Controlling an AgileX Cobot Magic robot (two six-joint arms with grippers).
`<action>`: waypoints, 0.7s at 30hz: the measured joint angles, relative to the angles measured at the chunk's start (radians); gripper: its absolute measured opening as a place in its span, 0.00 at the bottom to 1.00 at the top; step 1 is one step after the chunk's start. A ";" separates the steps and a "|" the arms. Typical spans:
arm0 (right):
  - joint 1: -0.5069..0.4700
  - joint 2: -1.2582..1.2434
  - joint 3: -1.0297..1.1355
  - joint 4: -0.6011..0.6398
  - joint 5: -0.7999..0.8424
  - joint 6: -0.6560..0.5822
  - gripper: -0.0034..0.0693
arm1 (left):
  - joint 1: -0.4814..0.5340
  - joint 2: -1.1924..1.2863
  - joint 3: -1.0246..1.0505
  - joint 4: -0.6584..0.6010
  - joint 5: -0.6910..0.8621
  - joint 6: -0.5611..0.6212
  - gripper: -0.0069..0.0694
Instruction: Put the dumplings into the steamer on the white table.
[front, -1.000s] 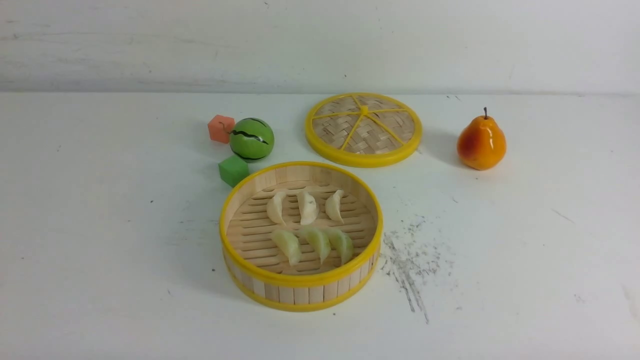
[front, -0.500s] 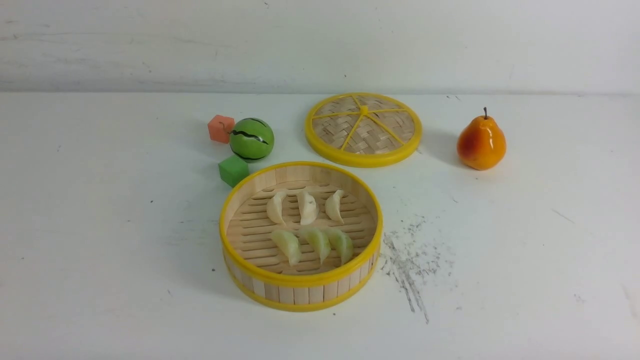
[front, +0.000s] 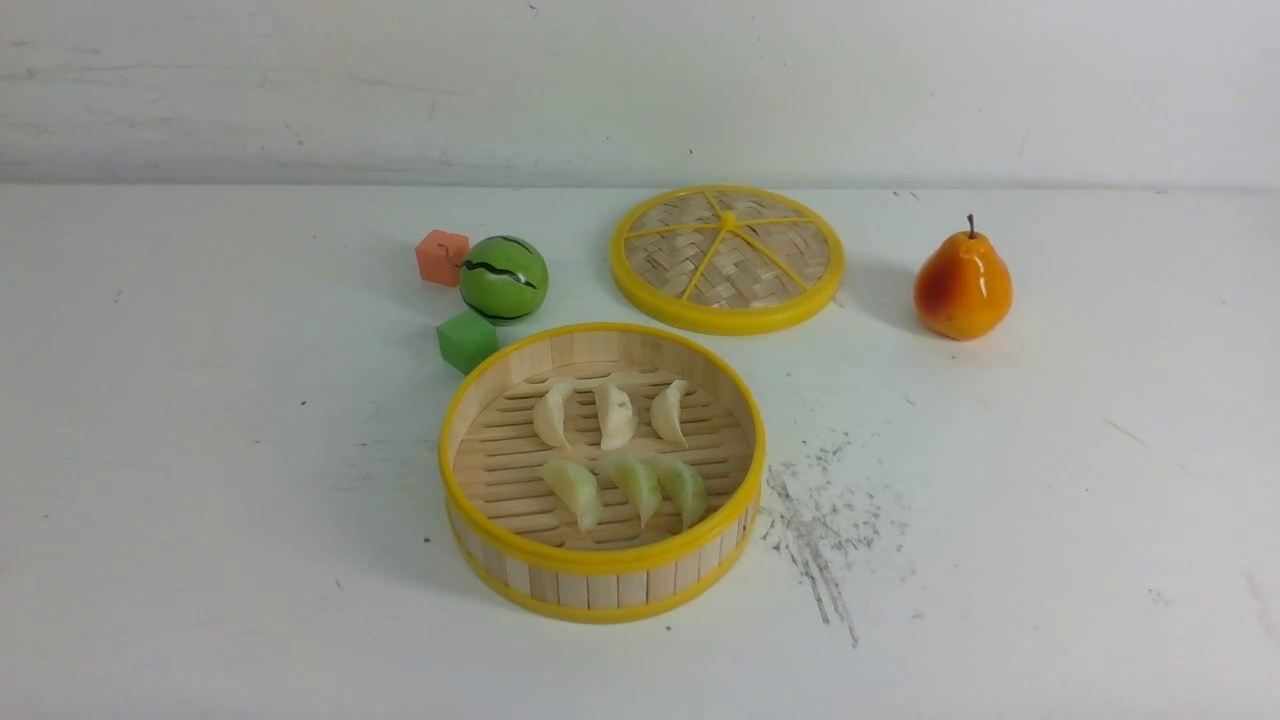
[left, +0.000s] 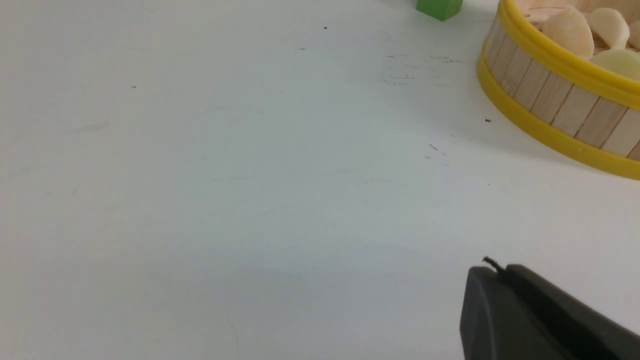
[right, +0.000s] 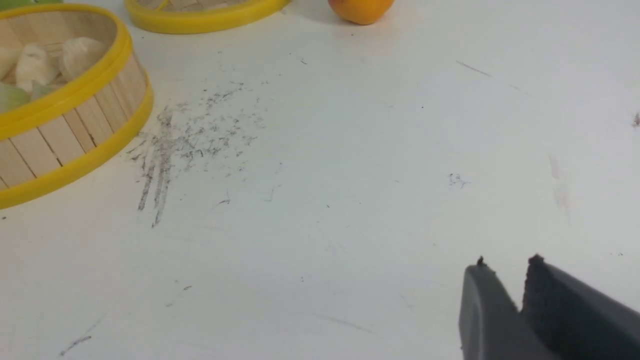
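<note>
Neither arm shows up in the front view, so the wrist cams are all there is to go on. The left hand (left: 495, 267) hangs low over bare white desk (left: 225, 200), off to the steamer's (front: 600, 470) left side, fingers pressed together with nothing in them. The right hand (right: 507, 262) hovers over the desk on the steamer's other side, past the dark scuff patch (right: 190, 135); its tips are parted just a sliver, a narrow notch between them, empty, touching nothing.

All six dumplings (front: 618, 452) sit inside the steamer: three cream ones in the back row, three pale green ones in front. The woven lid (front: 727, 258) lies flat behind the steamer, pear (front: 962, 282) off to the right, toy watermelon (front: 503, 278) plus an orange block (front: 442, 257) and green block (front: 466, 340) at the back left.
</note>
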 joint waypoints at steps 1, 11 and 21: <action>0.000 0.000 0.000 0.000 0.000 0.000 0.22 | 0.000 0.000 0.000 0.000 0.000 0.000 0.10; 0.000 0.000 0.000 0.000 0.000 0.000 0.23 | 0.000 0.000 0.000 0.000 0.000 0.000 0.11; 0.000 0.000 0.000 0.000 0.000 0.000 0.24 | 0.000 0.000 0.000 0.000 0.000 0.000 0.13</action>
